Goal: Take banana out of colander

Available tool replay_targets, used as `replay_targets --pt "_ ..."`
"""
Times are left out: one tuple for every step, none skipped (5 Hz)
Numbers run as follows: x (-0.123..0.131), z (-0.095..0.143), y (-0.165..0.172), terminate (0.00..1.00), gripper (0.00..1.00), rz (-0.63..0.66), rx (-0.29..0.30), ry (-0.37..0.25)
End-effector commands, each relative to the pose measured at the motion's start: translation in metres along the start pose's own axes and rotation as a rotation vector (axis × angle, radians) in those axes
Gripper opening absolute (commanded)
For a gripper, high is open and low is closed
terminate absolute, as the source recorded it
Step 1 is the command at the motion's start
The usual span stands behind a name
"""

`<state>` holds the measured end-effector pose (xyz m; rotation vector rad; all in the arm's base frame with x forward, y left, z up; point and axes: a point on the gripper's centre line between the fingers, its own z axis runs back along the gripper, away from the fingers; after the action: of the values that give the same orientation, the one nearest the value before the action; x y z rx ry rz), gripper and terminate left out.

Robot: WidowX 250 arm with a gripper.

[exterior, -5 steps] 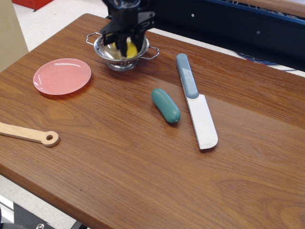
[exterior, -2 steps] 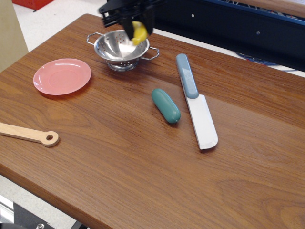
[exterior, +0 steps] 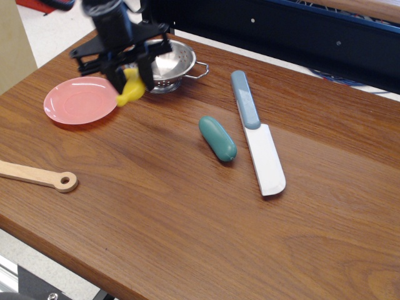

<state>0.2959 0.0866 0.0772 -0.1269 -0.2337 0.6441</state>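
Observation:
My black gripper (exterior: 129, 76) is shut on the yellow banana (exterior: 131, 89) and holds it in the air, above the table between the pink plate and the colander. The banana hangs tip down and to the left. The shiny steel colander (exterior: 175, 64) stands at the back of the table, just right of the gripper; the arm hides its left side. What shows of its bowl looks empty.
A pink plate (exterior: 78, 100) lies left of the gripper. A teal capsule (exterior: 217, 138) lies mid-table. A knife with a blue-grey handle (exterior: 257, 132) lies to its right. A wooden spoon handle (exterior: 39, 176) lies at the left front edge.
The gripper closed on the banana inside the colander, lifted it out, and moved it left and toward the front, to beside the pink plate. The colander stayed put.

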Motion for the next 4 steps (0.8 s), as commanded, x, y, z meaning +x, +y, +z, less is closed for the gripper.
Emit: replay_targets --pt "-0.025 -0.010 0.028 0.00 0.00 -0.152 0.006 -0.100" --pt "-0.030 -0.028 0.031 0.00 0.00 -0.179 0.037 -0.121" --pt "-0.038 -0.041 0.033 0.00 0.00 -0.198 0.057 -0.137" --pt "-0.031 -0.048 0.032 0.00 1.00 -0.148 0.051 -0.091"
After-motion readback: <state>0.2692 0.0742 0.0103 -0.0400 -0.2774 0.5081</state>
